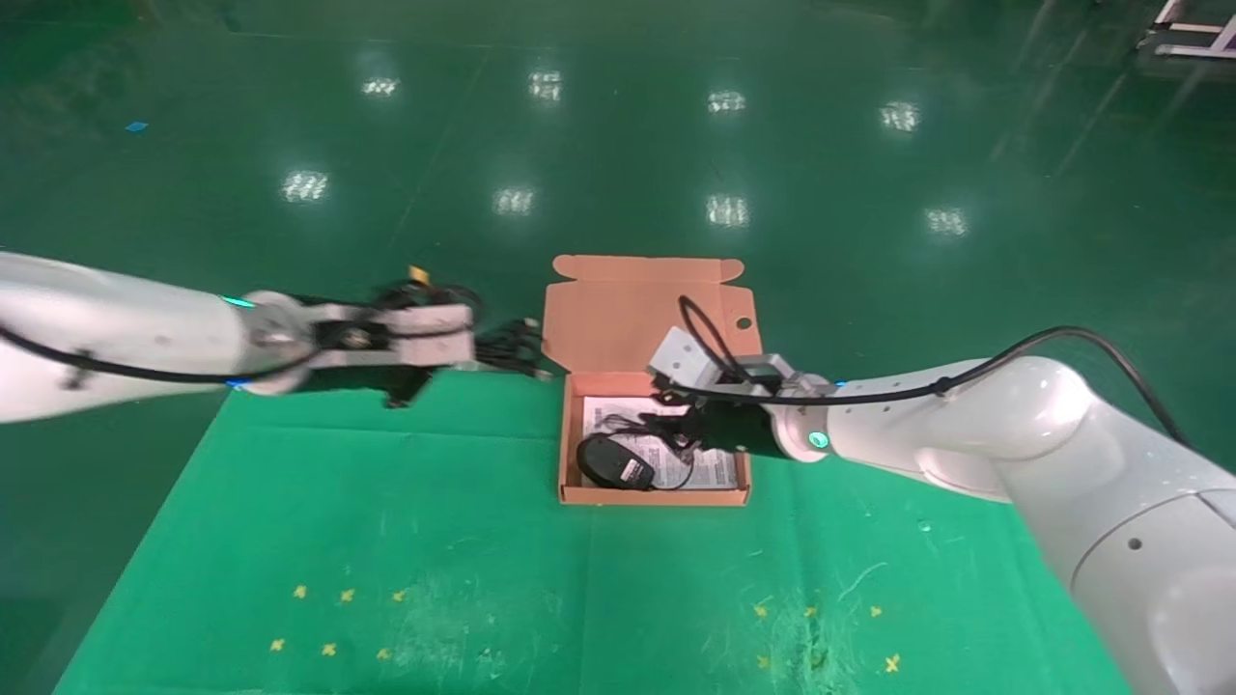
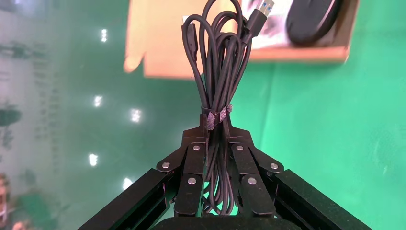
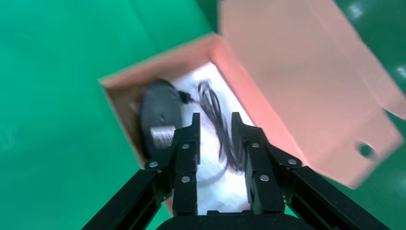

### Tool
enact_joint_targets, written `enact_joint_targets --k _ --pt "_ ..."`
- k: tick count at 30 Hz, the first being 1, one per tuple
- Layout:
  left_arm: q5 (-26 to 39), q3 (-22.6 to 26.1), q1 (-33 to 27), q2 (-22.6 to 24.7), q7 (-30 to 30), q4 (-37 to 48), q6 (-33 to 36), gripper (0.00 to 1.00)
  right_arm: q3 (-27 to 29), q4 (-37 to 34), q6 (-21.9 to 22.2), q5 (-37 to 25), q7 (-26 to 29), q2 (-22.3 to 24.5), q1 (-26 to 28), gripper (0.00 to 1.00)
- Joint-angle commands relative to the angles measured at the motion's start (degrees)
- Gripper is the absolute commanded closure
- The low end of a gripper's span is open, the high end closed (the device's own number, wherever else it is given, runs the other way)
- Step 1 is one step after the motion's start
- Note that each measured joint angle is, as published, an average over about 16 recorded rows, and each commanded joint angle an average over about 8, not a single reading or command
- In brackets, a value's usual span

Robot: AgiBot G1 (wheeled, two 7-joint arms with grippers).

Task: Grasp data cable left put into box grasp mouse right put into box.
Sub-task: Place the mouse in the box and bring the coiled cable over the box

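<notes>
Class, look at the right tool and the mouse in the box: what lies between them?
In the right wrist view, the open right tool hovers above the box; beside the mouse, only its thin cord and the white sheet show between them.

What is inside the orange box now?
Inside the box lie the mouse, its thin cord and a white printed sheet. The right gripper hides part of the sheet.

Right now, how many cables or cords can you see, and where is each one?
2. The thick black data cable bundle is clamped in the left gripper, beside the salmon-orange cardboard box. The black mouse's thin cord lies inside it.
</notes>
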Motion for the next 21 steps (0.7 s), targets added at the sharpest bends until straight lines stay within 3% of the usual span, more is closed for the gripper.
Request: enact_joint_targets --k 1,12,21 --pt "-0.7 0.3 0.9 2.1 1.5 1.9 -1.3 1.0 -0.1 0.5 0.0 0.0 0.2 0.7 0.1 0.0" --pt "-9.4 -1.2 5.5 16.0 20.4 21.3 -14.9 1.0 0.5 4.5 -0.2 -1.1 -0.5 12.1 3.4 0.0" --pt "-18.3 0.4 7.9 18.8 29.9 23.6 -19.9 1.0 0.1 10.2 -0.4 -2.6 2.9 18.5 4.1 0.0"
